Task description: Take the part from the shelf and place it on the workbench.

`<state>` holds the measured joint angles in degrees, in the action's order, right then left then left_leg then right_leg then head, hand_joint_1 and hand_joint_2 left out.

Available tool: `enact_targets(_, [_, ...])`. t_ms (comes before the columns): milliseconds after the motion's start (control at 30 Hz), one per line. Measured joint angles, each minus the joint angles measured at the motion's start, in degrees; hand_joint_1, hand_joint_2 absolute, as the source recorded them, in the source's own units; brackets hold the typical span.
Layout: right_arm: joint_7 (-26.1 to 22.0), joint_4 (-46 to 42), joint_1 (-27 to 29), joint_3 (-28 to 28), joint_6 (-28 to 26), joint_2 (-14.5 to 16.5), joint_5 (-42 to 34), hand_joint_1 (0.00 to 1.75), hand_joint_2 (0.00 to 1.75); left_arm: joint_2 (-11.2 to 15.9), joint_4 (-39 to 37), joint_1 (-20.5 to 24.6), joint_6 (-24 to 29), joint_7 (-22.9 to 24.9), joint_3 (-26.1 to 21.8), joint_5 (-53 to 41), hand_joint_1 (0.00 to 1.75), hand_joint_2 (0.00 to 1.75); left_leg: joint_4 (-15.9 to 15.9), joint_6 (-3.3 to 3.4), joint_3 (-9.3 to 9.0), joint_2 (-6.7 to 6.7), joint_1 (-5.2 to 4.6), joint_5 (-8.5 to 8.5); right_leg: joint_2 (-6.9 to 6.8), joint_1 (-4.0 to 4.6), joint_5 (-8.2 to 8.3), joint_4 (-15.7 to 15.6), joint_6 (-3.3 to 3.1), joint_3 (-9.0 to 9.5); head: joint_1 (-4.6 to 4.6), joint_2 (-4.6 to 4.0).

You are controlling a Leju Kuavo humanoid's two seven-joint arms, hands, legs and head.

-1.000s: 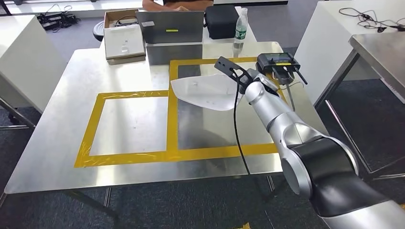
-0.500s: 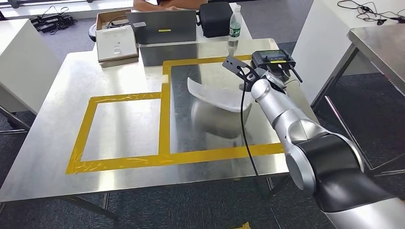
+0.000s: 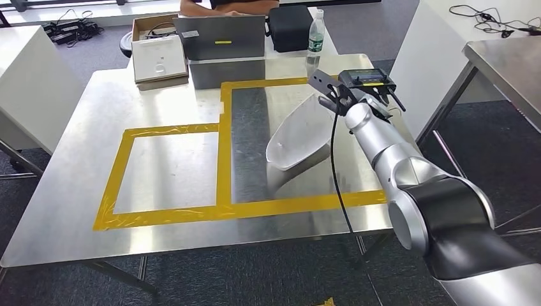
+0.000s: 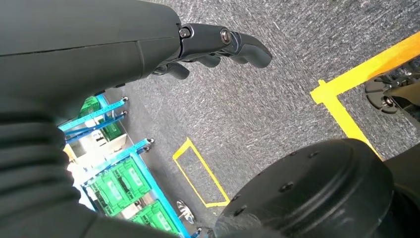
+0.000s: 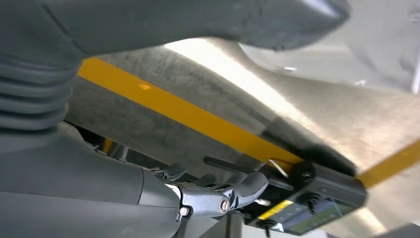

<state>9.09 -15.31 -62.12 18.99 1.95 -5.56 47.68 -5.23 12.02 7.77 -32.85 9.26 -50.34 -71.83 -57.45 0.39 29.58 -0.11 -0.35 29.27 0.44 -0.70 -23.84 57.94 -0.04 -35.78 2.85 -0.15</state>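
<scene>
A silver right arm reaches across a steel workbench (image 3: 76, 191) in the head view, its right hand (image 3: 353, 105) at the far right side of the table, where it has let go of the upper edge of a pale, shell-shaped part (image 3: 298, 135). The part stands tilted over the right-hand rectangle of yellow tape (image 3: 223, 153), its lower end down at the tabletop inside that outline; whether it fully rests on the metal cannot be told. A black cable (image 3: 334, 166) hangs from the wrist down past the table's front edge. Just beyond the hand lies a black handheld controller (image 3: 367, 80) with a lit screen, seen again close up in the right wrist view (image 5: 317, 198) beside the tape line. At the far edge of the table sit a grey laptop (image 3: 220, 37), an open cardboard box (image 3: 159, 54), a black case (image 3: 290, 27) and a clear plastic bottle (image 3: 314, 39), with a person (image 3: 226, 6) seated behind them. The left hand (image 4: 213, 47) hangs over grey carpet in the left wrist view, its dark fingers open and holding nothing, with blue racks of green crates (image 4: 116, 186) on the floor beyond.
</scene>
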Motion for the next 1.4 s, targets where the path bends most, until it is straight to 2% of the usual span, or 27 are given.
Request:
enact_targets(100, [-8.6, -0.7, -0.8, -1.6, -1.2, 0.1, -3.2, 0.00, 0.00, -0.2, 0.0, 0.0, 0.0, -0.5, 0.0, 0.1, 0.00, 0.00, 1.6, 0.43, -0.75, 0.24, 0.60, -1.36, 0.05, 0.24, -0.65, 0.6, 0.79, -0.34, 0.15, 0.00])
enact_targets(133, [-11.8, -1.1, -1.3, -2.3, -1.4, 0.2, -4.3, 0.00, 0.00, -0.3, 0.0, 0.0, 0.0, -0.8, 0.0, 0.2, 0.00, 0.00, 2.1, 0.50, -0.88, 0.41, 0.87, -1.78, 0.01, 0.26, -1.96, 2.6, 1.09, -1.25, 0.27, 0.00])
enact_targets(200, [-16.7, -2.1, -2.2, -3.5, -1.6, 0.8, -6.2, 0.00, 0.00, -0.3, 0.0, -0.1, 0.0, -1.1, 0.0, 0.4, 0.00, 0.00, 2.2, 0.58, -0.76, 0.64, 1.05, -2.02, -0.09, -0.11, -5.44, 9.7, 1.67, -4.23, 0.42, 0.00])
enact_targets(233, [-18.5, -2.7, -2.4, -4.1, -1.7, 1.2, -7.0, 0.00, 0.00, -0.3, 0.0, -0.3, 0.0, -1.2, 0.0, 0.5, 0.00, 0.00, 2.1, 0.57, -0.69, 0.70, 1.19, -2.00, -0.12, -0.37, -6.56, 13.1, 1.95, -5.69, 0.43, 0.00])
enact_targets(267, [-19.7, -3.3, -2.4, -4.5, -1.8, 1.5, -7.8, 0.00, 0.00, -0.3, 0.0, -0.4, 0.0, -1.4, -0.1, 0.6, 0.00, 0.00, 1.9, 0.46, -0.64, 0.69, 1.39, -1.91, -0.15, -0.65, -6.63, 15.0, 2.27, -6.45, 0.42, 0.00])
enact_targets(300, [-20.9, -4.3, -2.5, -4.9, -1.9, 1.8, -8.8, 0.00, 0.00, -0.3, 0.0, -0.6, 0.0, -1.6, -0.1, 0.7, 0.00, 0.00, 1.6, 0.22, -0.57, 0.66, 1.66, -1.74, -0.20, -0.98, -5.63, 14.8, 2.64, -6.25, 0.43, 0.00])
enact_targets(367, [-23.0, -7.0, -2.8, -5.4, -2.2, 2.6, -11.5, 0.00, 0.00, -0.4, 0.0, -0.8, 0.0, -1.8, -0.1, 0.8, 0.00, 0.00, 0.5, -0.68, -0.22, 0.62, 2.28, -1.11, -0.40, -1.67, -2.27, 8.7, 3.59, -3.23, 0.43, 0.00])
enact_targets(400, [-23.9, -8.7, -3.0, -5.6, -2.2, 2.9, -13.1, 0.00, 0.00, -0.3, 0.0, -0.8, 0.0, -1.9, -0.1, 0.8, 0.00, 0.00, -0.2, -1.24, 0.26, 0.56, 2.44, -0.73, -0.39, -1.71, -1.33, 5.6, 3.87, -1.50, 0.53, 0.00])
enact_targets(467, [-24.9, -12.7, -2.9, -5.7, -2.1, 3.4, -16.9, 0.00, 0.00, -0.4, 0.1, -0.8, 0.0, -2.0, -0.2, 0.7, 0.00, 0.00, -1.4, -2.18, 1.06, 0.33, 2.43, -0.22, -0.24, -1.56, -1.59, 2.8, 3.21, -0.02, 0.64, 0.00])
enact_targets(533, [-25.8, -18.5, -1.2, -5.8, -1.6, 3.5, -22.3, 0.00, 0.00, -0.5, 0.0, -0.9, 0.0, -2.1, -0.2, 0.5, 0.00, 0.00, -1.7, -2.87, 1.39, 0.09, 2.43, -0.25, -0.09, -1.37, -2.09, 2.9, 1.60, -0.42, 0.60, 0.00])
enact_targets(600, [-27.4, -25.5, 1.5, -5.9, -0.8, 3.5, -28.5, 0.00, 0.00, -0.6, 0.0, -1.1, 0.0, -2.1, -0.2, 0.2, 0.00, 0.00, -2.6, -3.28, 1.98, 0.08, 2.60, 0.65, -0.14, -1.36, -1.89, 2.7, 0.52, -0.67, 0.49, 0.00])
enact_targets(667, [-29.3, -32.7, 4.9, -5.9, -0.5, 3.3, -34.2, 0.00, 0.00, -0.6, 0.0, -1.2, 0.0, -2.2, -0.2, 0.0, 0.00, 0.00, -7.2, -3.20, 3.88, 0.12, 2.48, 3.98, -0.20, -1.25, -1.46, 2.4, -0.24, -0.83, 0.39, 0.00])
enact_targets(733, [-31.5, -40.1, 9.3, -6.0, -0.7, 2.8, -39.2, 0.00, 0.00, -0.6, 0.0, -1.3, 0.0, -2.2, -0.2, -0.2, 0.00, 0.00, -14.3, -2.90, 6.55, 0.12, 2.17, 7.63, -0.29, -0.83, -1.10, 2.3, -0.74, -1.17, 0.36, 0.00])
enact_targets(767, [-32.5, -43.6, 11.6, -6.0, -0.9, 2.5, -41.1, 0.00, 0.00, -0.6, 0.0, -1.3, 0.0, -2.2, -0.2, -0.3, 0.00, 0.00, -16.5, -2.69, 7.25, 0.12, 1.99, 8.28, -0.34, -0.59, -0.92, 2.3, -0.93, -1.41, 0.34, 0.00])
enact_targets(800, [-33.4, -46.9, 13.9, -6.0, -1.0, 2.2, -42.6, 0.00, 0.00, -0.6, 0.0, -1.4, 0.0, -2.2, -0.2, -0.4, 0.00, 0.00, -16.7, -2.36, 6.98, 0.12, 1.80, 7.78, -0.34, -0.36, -0.70, 2.3, -1.05, -1.66, 0.35, 0.00])
enact_targets(833, [-34.4, -50.1, 15.9, -6.0, -1.2, 1.9, -43.7, 0.00, 0.00, -0.6, 0.0, -1.4, 0.0, -2.2, -0.2, -0.5, 0.00, 0.00, -14.7, -1.90, 5.70, 0.11, 1.58, 6.41, -0.31, -0.17, -0.44, 2.3, -1.10, -1.92, 0.36, 0.00])
enact_targets(900, [-35.9, -55.7, 19.3, -6.0, -1.3, 1.4, -45.0, 0.00, 0.00, -0.5, 0.0, -1.3, 0.0, -2.2, -0.2, -0.5, 0.00, 0.00, -7.4, -0.74, 1.38, 0.10, 0.99, 3.67, -0.21, 0.11, 0.16, 2.3, -0.98, -2.38, 0.37, 0.00])
enact_targets(933, [-36.4, -58.1, 20.8, -6.0, -1.3, 1.3, -45.1, 0.00, 0.00, -0.5, 0.0, -1.2, 0.0, -2.2, -0.2, -0.5, 0.00, 0.00, -4.4, -0.48, -0.30, 0.13, 0.69, 2.83, -0.17, 0.16, 0.50, 2.2, -0.77, -2.52, 0.38, 0.00])
enact_targets(1000, [-37.4, -63.0, 24.0, -5.8, -1.2, 1.1, -44.3, 0.00, 0.00, -0.5, 0.0, -1.0, 0.0, -2.5, -0.2, -0.4, 0.00, 0.00, -1.8, -0.36, -1.25, 0.14, 0.18, 2.46, -0.21, 0.05, 1.26, 2.0, -0.05, -2.62, 0.37, 0.00])
enact_targets(1067, [-37.8, -67.7, 27.5, -5.4, -1.3, 1.1, -42.0, 0.00, 0.00, -0.5, 0.1, -1.0, 0.0, -2.8, -0.3, -0.3, 0.00, 0.00, -1.4, -0.02, -0.62, 0.16, 0.12, 1.49, -0.27, -0.17, 1.91, 1.6, 0.79, -2.67, 0.32, 0.00])
enact_targets(1100, [-37.8, -69.8, 29.1, -5.1, -1.4, 1.1, -40.8, 0.00, 0.00, -0.5, 0.1, -0.9, 0.0, -2.8, -0.4, -0.3, 0.00, 0.00, -1.1, 0.36, -0.36, 0.23, 0.23, 0.84, -0.27, -0.19, 1.35, 1.9, 1.11, -2.90, 0.33, 0.00])
enact_targets(1167, [-37.5, -73.6, 31.8, -4.4, -1.7, 0.7, -38.4, 0.00, 0.00, -0.6, 0.1, -0.9, 0.0, -2.9, -0.5, -0.5, 0.00, 0.00, -0.6, 1.03, 0.52, 0.44, 0.53, -0.66, -0.24, -0.25, -2.80, 5.4, 1.56, -4.19, 0.35, 0.00])
enact_targets(1233, [-37.4, -76.7, 34.3, -3.8, -1.9, 0.2, -36.7, 0.00, 0.00, -0.6, 0.1, -0.9, 0.0, -2.9, -0.5, -0.8, 0.00, 0.00, -0.7, 1.35, 2.03, 0.50, 0.49, -1.89, -0.23, -0.27, -8.01, 12.4, 1.94, -5.97, 0.36, 0.00])
enact_targets(1267, [-37.3, -77.9, 35.4, -3.5, -1.9, -0.1, -36.1, 0.00, 0.00, -0.6, 0.1, -0.9, 0.0, -2.9, -0.5, -0.9, 0.00, 0.00, -0.8, 1.34, 2.86, 0.50, 0.47, -2.42, -0.23, -0.28, -9.17, 15.3, 2.12, -6.35, 0.36, 0.00])
enact_targets(1300, [-37.3, -78.8, 36.2, -3.3, -2.0, -0.3, -35.8, 0.00, 0.00, -0.7, 0.1, -0.9, 0.0, -2.9, -0.5, -1.0, 0.00, 0.00, -1.0, 1.28, 3.70, 0.54, 0.48, -2.88, -0.23, -0.29, -9.11, 16.5, 2.24, -5.94, 0.36, 0.00])
enact_targets(1333, [-37.2, -79.6, 36.9, -3.1, -2.0, -0.5, -35.5, 0.00, 0.00, -0.7, 0.1, -0.9, 0.0, -2.9, -0.5, -1.0, 0.00, 0.00, -1.3, 1.17, 4.53, 0.59, 0.50, -3.29, -0.25, -0.31, -8.11, 15.6, 2.30, -4.50, 0.36, 0.00])
enact_targets(1400, [-37.2, -80.9, 37.4, -2.9, -2.0, -0.8, -35.1, 0.00, 0.00, -0.7, 0.1, -0.8, 0.0, -2.9, -0.5, -1.1, 0.00, 0.00, -2.0, 0.82, 5.97, 0.67, 0.52, -3.97, -0.33, -0.34, -6.31, 8.8, 2.16, 0.78, 0.36, 0.00])
